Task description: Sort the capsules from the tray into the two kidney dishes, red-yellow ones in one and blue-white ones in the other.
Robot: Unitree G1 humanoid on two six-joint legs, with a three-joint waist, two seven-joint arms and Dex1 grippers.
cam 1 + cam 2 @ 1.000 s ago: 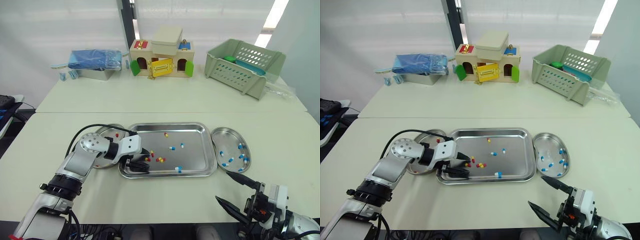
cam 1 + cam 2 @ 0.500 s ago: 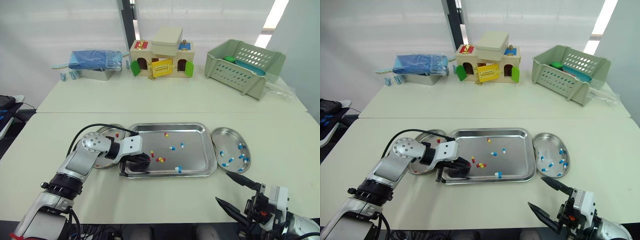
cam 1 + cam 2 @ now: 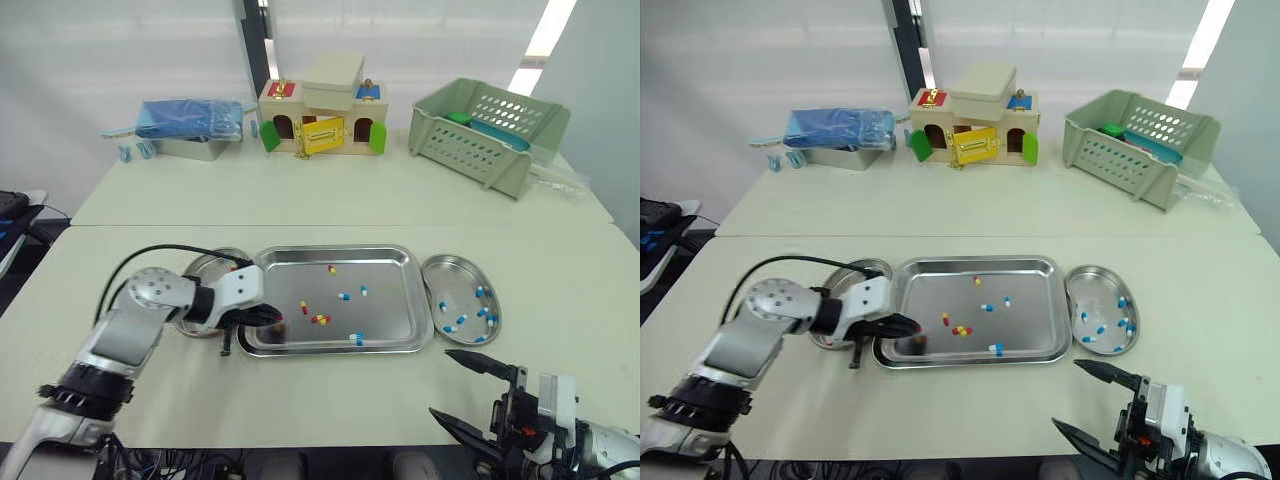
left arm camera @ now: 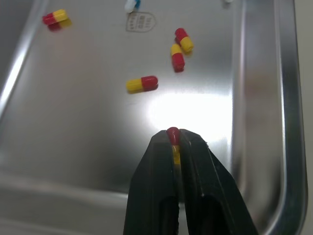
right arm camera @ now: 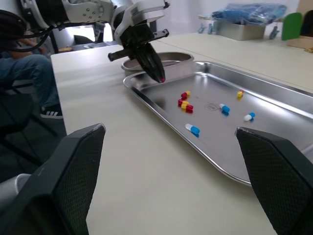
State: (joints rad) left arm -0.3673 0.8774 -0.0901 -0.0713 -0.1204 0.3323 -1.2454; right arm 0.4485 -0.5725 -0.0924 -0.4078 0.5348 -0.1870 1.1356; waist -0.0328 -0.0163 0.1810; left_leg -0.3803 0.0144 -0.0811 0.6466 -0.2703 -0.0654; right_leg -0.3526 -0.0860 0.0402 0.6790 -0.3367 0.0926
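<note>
**Jaws clamped on a red-yellow capsule: transfer to the left dish**

Left jaws are closed on a red-yellow capsule (image 4: 172,136), its red end protruding, just above the tray (image 3: 385,275) floor near its 8 o'clock corner. Right jaws stand wide apart, idle at the bench (image 3: 330,390) near edge.

1. Lift clear of the tray rim.
2. Travel toward 9 o'clock to the left kidney dish (image 3: 205,268). This is judged the red-yellow one, since the right kidney dish (image 3: 455,280) at 3 o'clock holds blue-white capsules (image 3: 481,312).
3. Release low, so the capsule cannot bounce out.
</note>
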